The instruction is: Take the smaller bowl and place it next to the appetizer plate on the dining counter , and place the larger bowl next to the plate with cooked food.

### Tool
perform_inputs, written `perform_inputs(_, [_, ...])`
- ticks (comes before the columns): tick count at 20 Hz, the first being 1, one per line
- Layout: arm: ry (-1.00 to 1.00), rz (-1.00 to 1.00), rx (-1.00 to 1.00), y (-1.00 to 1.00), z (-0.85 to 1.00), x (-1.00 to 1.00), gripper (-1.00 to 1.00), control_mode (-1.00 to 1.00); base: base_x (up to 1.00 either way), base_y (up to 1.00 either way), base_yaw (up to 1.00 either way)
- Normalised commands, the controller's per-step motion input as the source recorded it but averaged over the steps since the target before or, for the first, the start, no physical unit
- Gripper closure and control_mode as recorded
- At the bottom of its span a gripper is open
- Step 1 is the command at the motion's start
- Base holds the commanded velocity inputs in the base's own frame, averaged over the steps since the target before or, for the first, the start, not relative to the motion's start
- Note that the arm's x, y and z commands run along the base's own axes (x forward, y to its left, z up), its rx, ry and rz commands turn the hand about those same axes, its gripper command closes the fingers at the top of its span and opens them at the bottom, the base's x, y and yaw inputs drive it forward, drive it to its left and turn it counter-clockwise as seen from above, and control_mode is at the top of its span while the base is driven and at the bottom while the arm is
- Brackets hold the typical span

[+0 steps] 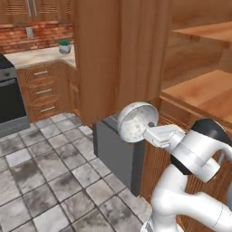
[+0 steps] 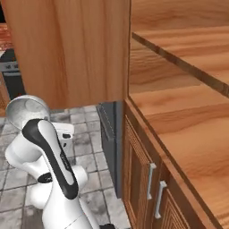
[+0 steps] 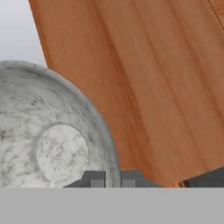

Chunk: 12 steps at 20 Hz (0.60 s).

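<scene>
1. At the end of the folded white arm, the two-finger gripper (image 3: 113,179) was pinched tight on the rim of the small round grey-white marbled bowl (image 1: 137,120), its dark fingertips (image 3: 94,179) straddling the thin wall.
2. The bowl hung in the air above the grey tiled floor (image 1: 45,181), tipped on edge so that its inside faced sideways, just in front of the tall wooden cabinet side (image 2: 71,49).
3. In my judgement, a rim grip this narrow could let the tilted bowl swivel or slip, and a wide swing could knock it against that panel or the dark grey appliance (image 1: 115,152) just below.
4. The bowl looked pale silver with grey veining, a flat round base inside and a smooth, thin lip.
5. Farther off stood wooden drawers (image 1: 43,90) and a brick backsplash (image 1: 27,38).
</scene>
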Motion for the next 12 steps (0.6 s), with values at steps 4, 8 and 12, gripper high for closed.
perform_inputs(4, [0.00,0.00,0.00,0.00,0.00,0.00,1.00,1.00,-0.33,0.00,0.72])
perform_inputs(8, [0.00,0.00,0.00,0.00,0.00,0.00,1.00,1.00,-0.06,0.00,0.64])
perform_inputs(12, [0.00,0.00,0.00,0.00,0.00,0.00,1.00,1.00,0.00,0.01,0.62])
